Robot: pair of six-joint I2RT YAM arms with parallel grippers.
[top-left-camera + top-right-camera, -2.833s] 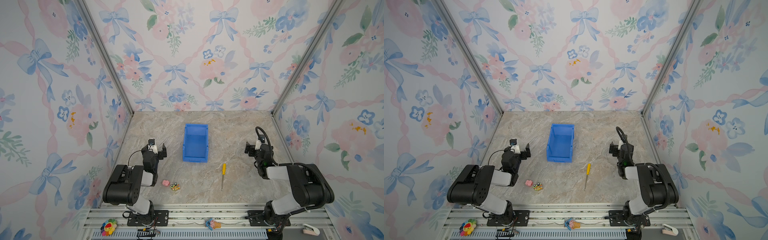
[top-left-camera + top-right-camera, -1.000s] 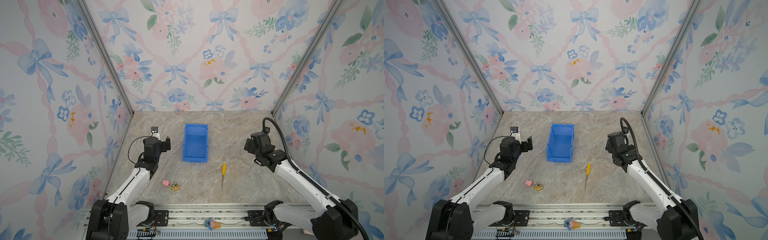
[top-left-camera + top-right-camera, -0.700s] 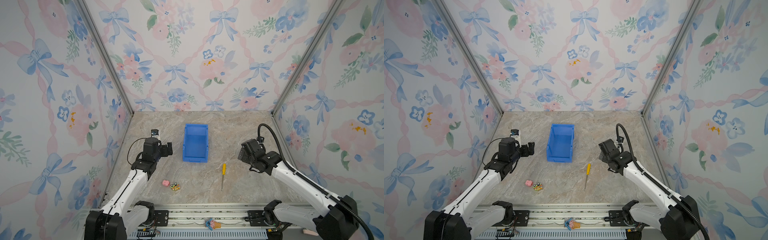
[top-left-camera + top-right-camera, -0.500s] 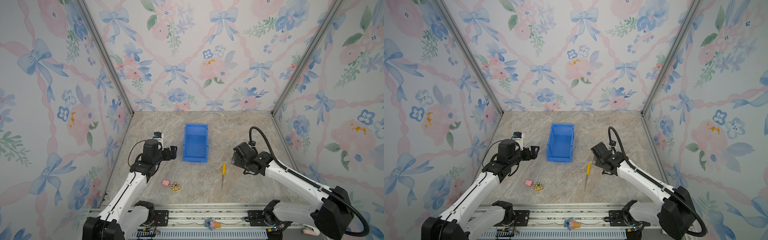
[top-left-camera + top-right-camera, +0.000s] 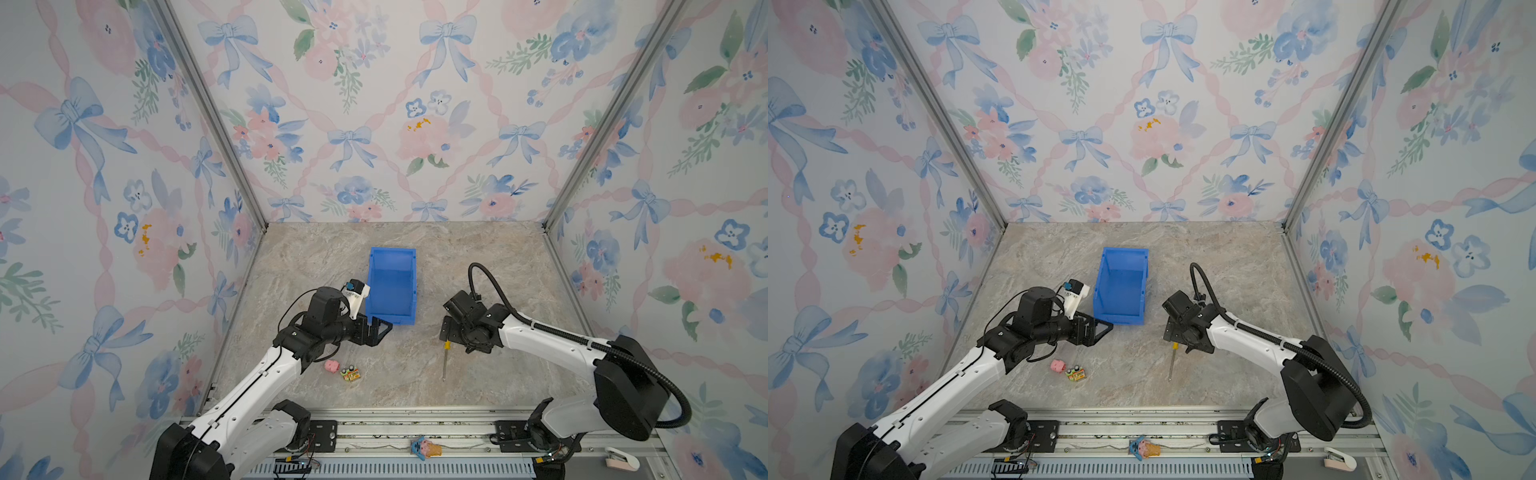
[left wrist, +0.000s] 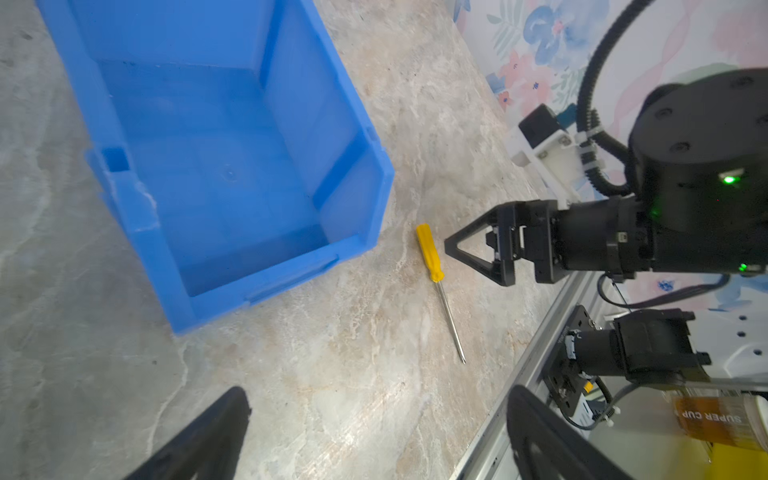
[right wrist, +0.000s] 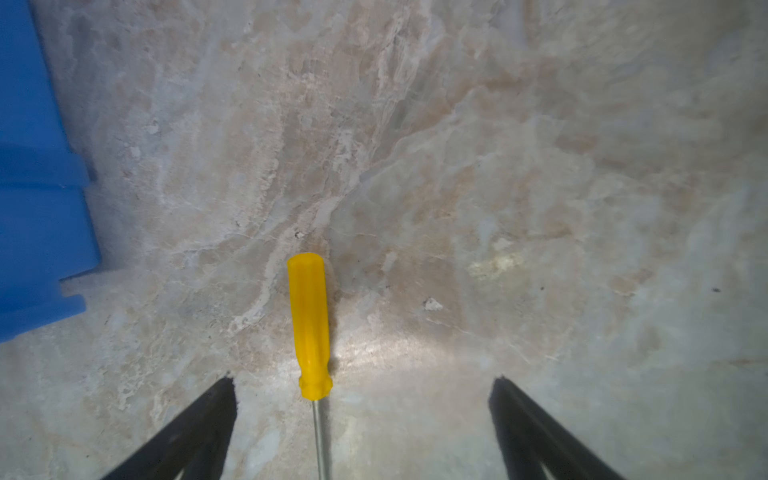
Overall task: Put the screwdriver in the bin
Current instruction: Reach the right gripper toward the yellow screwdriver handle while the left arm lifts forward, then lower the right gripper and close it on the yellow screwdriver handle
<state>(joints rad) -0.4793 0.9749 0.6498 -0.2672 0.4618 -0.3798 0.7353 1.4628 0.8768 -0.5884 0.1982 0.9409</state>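
Left gripper [image 5: 379,330] sits jaws spread and holding nothing, right by the bin [image 5: 391,286]'s low front end. Two little toys [image 5: 341,369] lie on the near side of it. Right gripper [image 7: 361,419] is wide apart too, hanging over the screwdriver [image 7: 309,326], not touching it. The tool lies flat on the table [image 5: 478,257], nothing in between.

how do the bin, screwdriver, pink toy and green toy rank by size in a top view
1. bin
2. screwdriver
3. pink toy and green toy: both tiny and look alike, so I won't rank them.
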